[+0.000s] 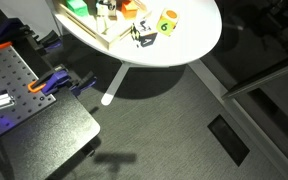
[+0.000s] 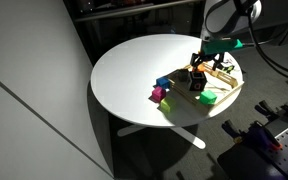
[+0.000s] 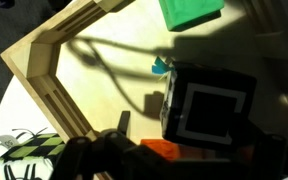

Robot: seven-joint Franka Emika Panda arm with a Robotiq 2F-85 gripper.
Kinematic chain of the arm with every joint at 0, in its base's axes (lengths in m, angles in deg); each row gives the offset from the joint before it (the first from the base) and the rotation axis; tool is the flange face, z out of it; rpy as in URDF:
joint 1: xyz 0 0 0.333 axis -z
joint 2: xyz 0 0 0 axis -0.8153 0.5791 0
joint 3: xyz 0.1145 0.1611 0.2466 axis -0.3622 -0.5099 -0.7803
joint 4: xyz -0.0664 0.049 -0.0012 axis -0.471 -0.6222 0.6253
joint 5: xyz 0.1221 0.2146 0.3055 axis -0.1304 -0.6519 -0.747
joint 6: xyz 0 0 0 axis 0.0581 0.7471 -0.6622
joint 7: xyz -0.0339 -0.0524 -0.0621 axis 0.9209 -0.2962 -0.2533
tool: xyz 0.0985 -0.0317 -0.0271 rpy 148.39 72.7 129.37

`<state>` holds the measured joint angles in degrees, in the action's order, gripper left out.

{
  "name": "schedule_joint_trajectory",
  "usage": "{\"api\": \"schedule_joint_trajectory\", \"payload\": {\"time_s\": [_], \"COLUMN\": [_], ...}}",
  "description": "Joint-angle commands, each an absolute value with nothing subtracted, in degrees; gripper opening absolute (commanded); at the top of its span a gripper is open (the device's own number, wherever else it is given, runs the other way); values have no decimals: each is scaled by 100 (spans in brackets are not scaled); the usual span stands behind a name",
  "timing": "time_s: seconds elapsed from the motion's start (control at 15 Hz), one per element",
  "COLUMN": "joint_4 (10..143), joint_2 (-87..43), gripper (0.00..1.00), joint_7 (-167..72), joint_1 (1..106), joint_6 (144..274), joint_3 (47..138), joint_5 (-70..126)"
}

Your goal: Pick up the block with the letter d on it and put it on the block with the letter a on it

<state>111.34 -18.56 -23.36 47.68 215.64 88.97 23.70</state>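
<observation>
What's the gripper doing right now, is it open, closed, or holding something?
Gripper: cannot be told. It sits low over the wooden tray near the dark block, but its fingers are too dark to read.

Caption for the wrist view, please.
Wrist view: dark block with white square outline near the wooden tray rim, green block beyond.

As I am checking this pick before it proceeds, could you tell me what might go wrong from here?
1. An orange block lies right next to the d block, so the gripper may nudge or catch it.
2. The tray rim runs nearby and could snag the d block as it is lifted out.
3. No letter a is readable in any view, so the wrong target might be chosen.
</observation>
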Motion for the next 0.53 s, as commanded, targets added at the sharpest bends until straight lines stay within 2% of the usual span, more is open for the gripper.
{"api": "schedule_joint_trajectory", "payload": {"time_s": [0.0,0.47], "joint_4": [10897,10619], "joint_2": [-1645,-1330], "gripper": [100,100], "joint_7": [-2181,-2106], "joint_1": [4610,4408], "joint_6": [21640,21624], "joint_3": [8974,9021], "joint_5": [2408,2419]}}
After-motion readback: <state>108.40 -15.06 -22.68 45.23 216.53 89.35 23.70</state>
